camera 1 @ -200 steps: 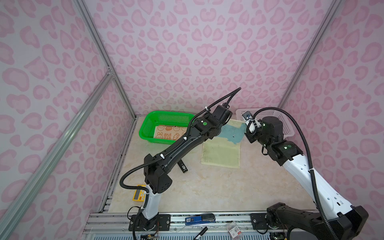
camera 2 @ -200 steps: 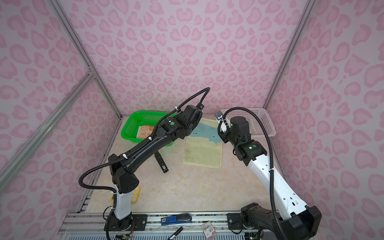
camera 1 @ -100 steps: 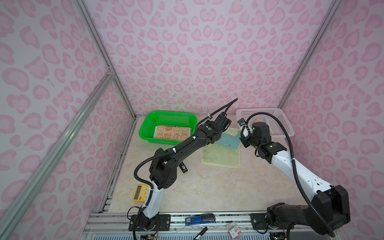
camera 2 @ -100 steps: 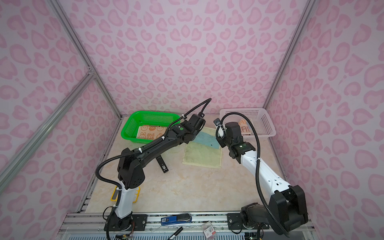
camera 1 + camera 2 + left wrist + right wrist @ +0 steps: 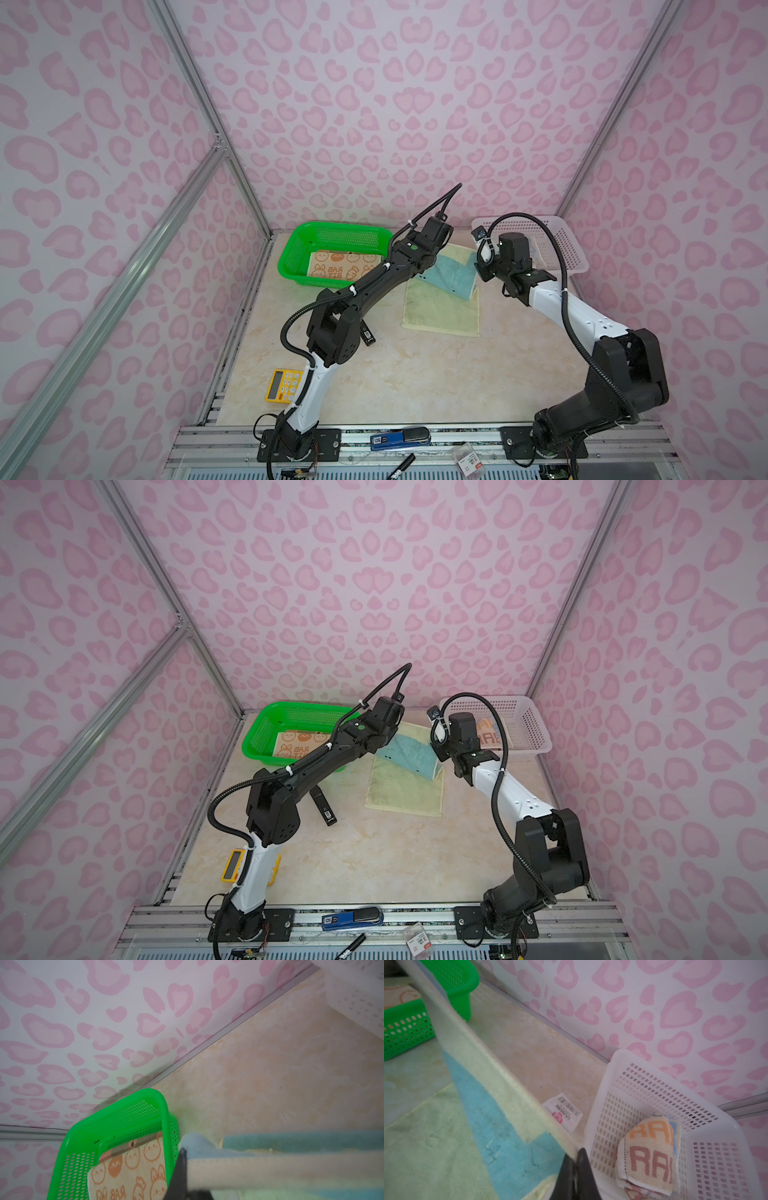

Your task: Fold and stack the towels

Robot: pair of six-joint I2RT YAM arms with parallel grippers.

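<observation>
Both top views: I saw the light blue towel (image 5: 452, 272) near the bench's far edge, far side lifted, near half lying flat. The rabbit towel (image 5: 343, 266) sat in the green basket (image 5: 291, 259) at the far left corner. Left wrist: the left gripper (image 5: 182, 1157) was clamped on that towel's cream edge. Right wrist: the right gripper (image 5: 576, 1159) pinched the same edge tight, and the RAB towel (image 5: 650, 1157) lay in the white basket (image 5: 612, 1076) just beside.

Premises: a robot test cell, not a home. Pink heart-print panels (image 5: 374, 104) in aluminium framing (image 5: 205, 104) enclose a marble-look surface (image 5: 415, 374). Left arm (image 5: 365, 286) and right arm (image 5: 573, 311) are bolted to a front rail (image 5: 457, 430).
</observation>
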